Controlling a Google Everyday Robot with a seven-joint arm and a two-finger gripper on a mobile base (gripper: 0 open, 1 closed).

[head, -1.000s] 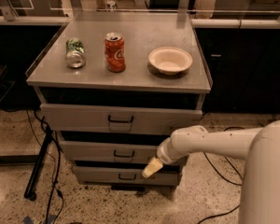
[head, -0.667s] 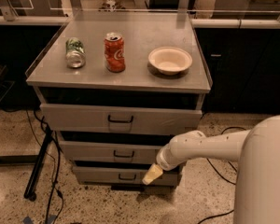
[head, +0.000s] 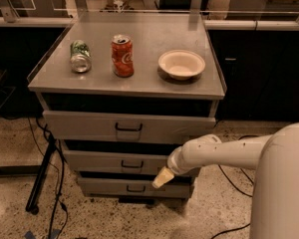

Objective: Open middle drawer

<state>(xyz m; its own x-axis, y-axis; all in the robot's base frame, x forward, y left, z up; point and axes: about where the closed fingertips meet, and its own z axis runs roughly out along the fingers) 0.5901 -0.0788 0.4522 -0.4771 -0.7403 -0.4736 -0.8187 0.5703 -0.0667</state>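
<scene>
The middle drawer (head: pixel 99 162) is a wide shallow grey drawer with a small black bracket handle (head: pixel 132 164), between a taller top drawer (head: pixel 89 126) and a narrower bottom drawer (head: pixel 109 187). Its front stands slightly forward of the bottom one. My white arm reaches in from the lower right. The gripper (head: pixel 160 178) hangs in front of the drawer stack, just right of and below the middle handle, over the gap above the bottom drawer.
On the cabinet top (head: pixel 139 86) lie a green can on its side (head: pixel 80 56), an upright red can (head: pixel 122 55) and a white bowl (head: pixel 181 64). A black stand and cables (head: pixel 45 176) are on the floor at left. Dark counters stand behind.
The gripper and my arm have barely moved. The drawers look the same.
</scene>
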